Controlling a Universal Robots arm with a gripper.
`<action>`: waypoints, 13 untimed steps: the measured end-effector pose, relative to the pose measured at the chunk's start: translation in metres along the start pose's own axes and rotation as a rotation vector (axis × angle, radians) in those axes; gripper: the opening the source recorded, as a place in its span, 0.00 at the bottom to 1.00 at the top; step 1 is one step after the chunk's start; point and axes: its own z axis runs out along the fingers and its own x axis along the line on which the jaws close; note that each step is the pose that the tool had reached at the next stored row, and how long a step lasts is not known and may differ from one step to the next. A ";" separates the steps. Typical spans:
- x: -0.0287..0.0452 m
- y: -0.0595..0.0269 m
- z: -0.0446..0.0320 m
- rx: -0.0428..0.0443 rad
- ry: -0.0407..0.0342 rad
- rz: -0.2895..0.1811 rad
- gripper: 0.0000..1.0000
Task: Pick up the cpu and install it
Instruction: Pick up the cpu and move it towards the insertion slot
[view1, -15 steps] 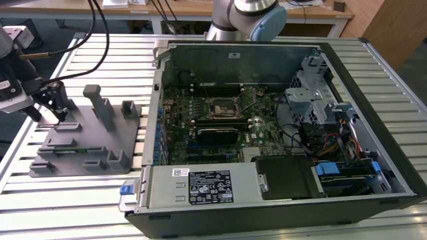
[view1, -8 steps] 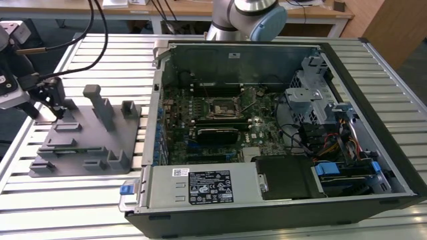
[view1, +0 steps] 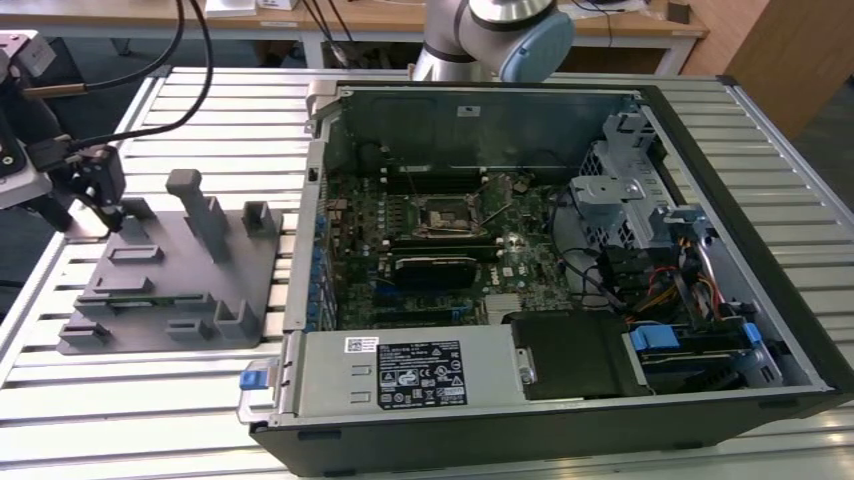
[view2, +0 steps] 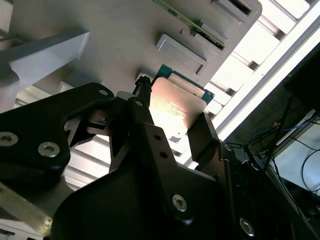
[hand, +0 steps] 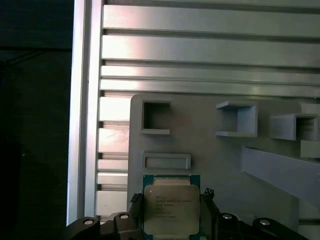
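Pincer is clenched on the cpu, fingers against two opposite edges. The cpu is lifted clear of the grey holder on the counter. Open computer case, holding its motherboard, stands just beside the holder.

First wrist view: one side of the cpu runs out of the picture. Exterior view: arm cut off at the top edge and again at the exterior view's left; cpu under the gripper too small to make out. Second wrist view: gripper body hides part of the cpu; contact between them cannot be told
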 end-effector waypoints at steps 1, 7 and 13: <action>0.0000 0.0000 -0.0011 0.0000 0.0000 0.000 0.54; -0.0002 0.0003 -0.0086 0.0000 0.0000 0.000 0.54; -0.0004 0.0005 -0.0164 0.0000 0.0001 0.000 0.54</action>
